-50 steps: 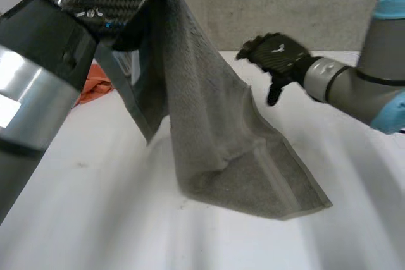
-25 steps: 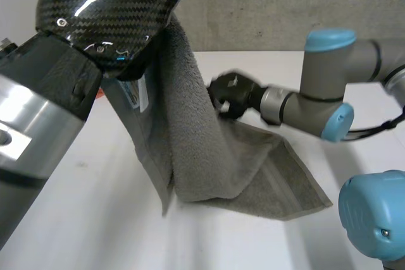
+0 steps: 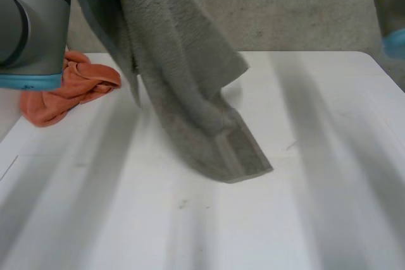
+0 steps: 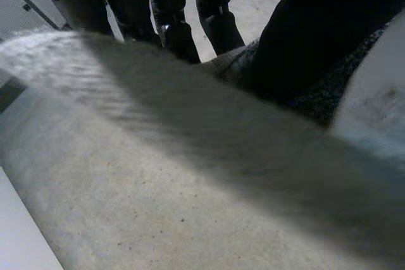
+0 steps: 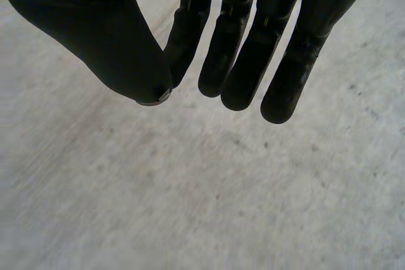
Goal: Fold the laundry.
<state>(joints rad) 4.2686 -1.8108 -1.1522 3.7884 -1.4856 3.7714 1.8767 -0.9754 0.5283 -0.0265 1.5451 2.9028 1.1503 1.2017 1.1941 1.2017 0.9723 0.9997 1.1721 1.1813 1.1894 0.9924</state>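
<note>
Left hand [image 4: 316,30] is clamped on the grey towel [image 3: 177,74], which hangs from eleven o'clock with its lower hem touching the bench [image 3: 316,207]. Right hand [image 5: 231,36] is spread, fingers straight. An orange cloth [image 3: 69,90] lies at nine o'clock.

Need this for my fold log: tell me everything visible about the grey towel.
The grey towel looks like terry cloth, with a flat woven band near its hem. It hangs bunched in long folds from above the table, its lower corner resting on the white surface. The left hand pinches its upper part, thumb over the cloth.
</note>
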